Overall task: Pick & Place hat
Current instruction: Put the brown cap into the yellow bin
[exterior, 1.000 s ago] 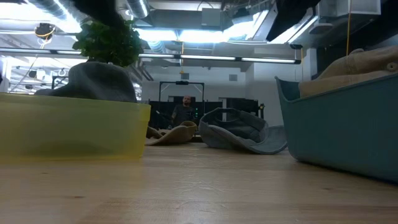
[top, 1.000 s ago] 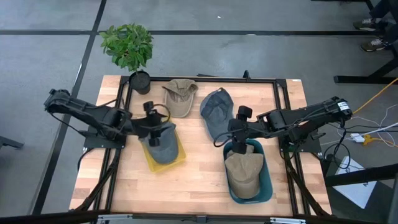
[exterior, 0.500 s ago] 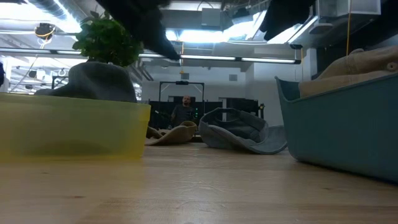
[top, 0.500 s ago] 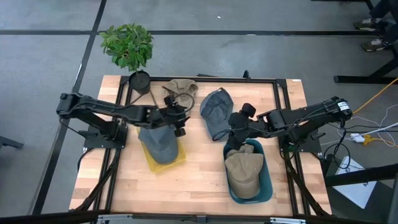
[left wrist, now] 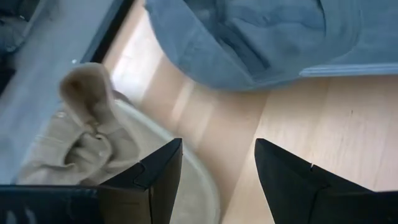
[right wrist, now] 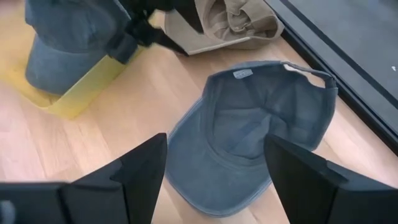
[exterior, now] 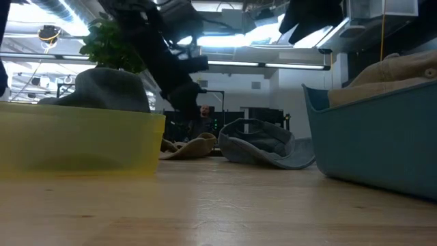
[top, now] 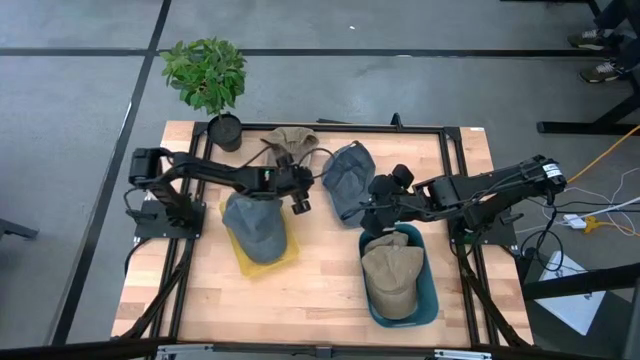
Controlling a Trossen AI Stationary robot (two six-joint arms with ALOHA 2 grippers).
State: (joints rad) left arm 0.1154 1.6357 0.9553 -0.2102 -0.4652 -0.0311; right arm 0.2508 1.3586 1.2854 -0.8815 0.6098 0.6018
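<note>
Yellow tray (top: 285,258) at 8 o'clock: grey hat (top: 254,224) in, done. Left gripper (top: 298,190) spread, empty, over tan hat (top: 289,143) at 12. Blue hat (top: 345,178) loose at center; right gripper (top: 372,207) spread, empty. Teal bin (top: 428,300) at 5 holds beige hat (top: 391,277). Two hats left, I reckon.

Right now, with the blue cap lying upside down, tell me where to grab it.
Take the blue cap by its brim edge, coming from above with the open right hand, which hovers well above the table. The cap lies inside-up, so the brim rim probably offers a thin, firm lip; the crown looks soft and sagging.
</note>
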